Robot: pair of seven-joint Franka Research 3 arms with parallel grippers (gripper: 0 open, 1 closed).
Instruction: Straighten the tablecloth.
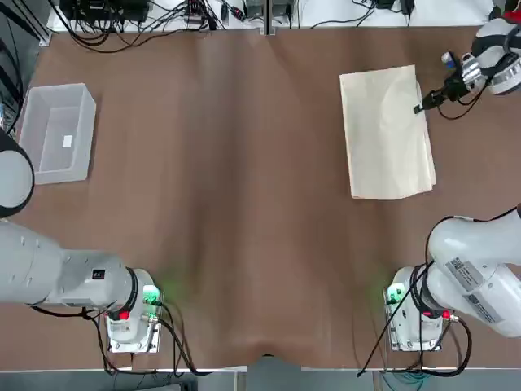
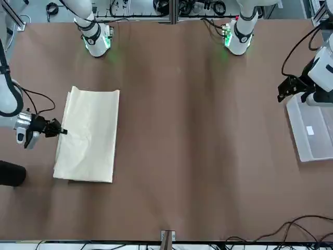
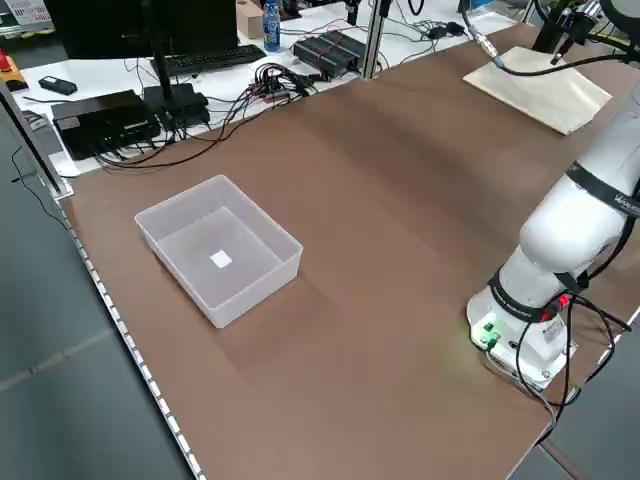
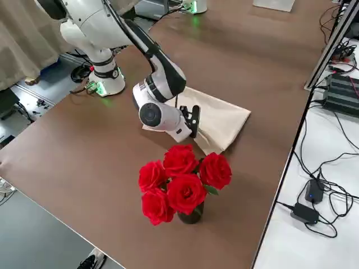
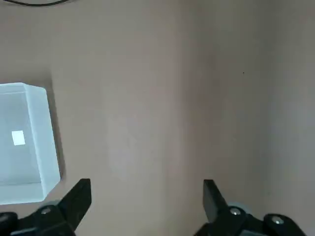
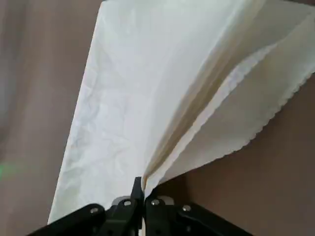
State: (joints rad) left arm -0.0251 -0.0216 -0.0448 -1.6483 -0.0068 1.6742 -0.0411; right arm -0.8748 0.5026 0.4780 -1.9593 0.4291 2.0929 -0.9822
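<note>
One brown tabletop (image 1: 236, 244) carries the folded tablecloth (image 1: 383, 138), right of centre. The right gripper (image 6: 142, 189) pinches its outer edge; the left gripper (image 5: 147, 191), fingers spread, hovers beside the clear bin (image 1: 57, 134).

Soft, diffuse light fills the scene, with faint green glow on the worktop (image 1: 244, 244) beside the arm bases (image 1: 137, 314).
</note>
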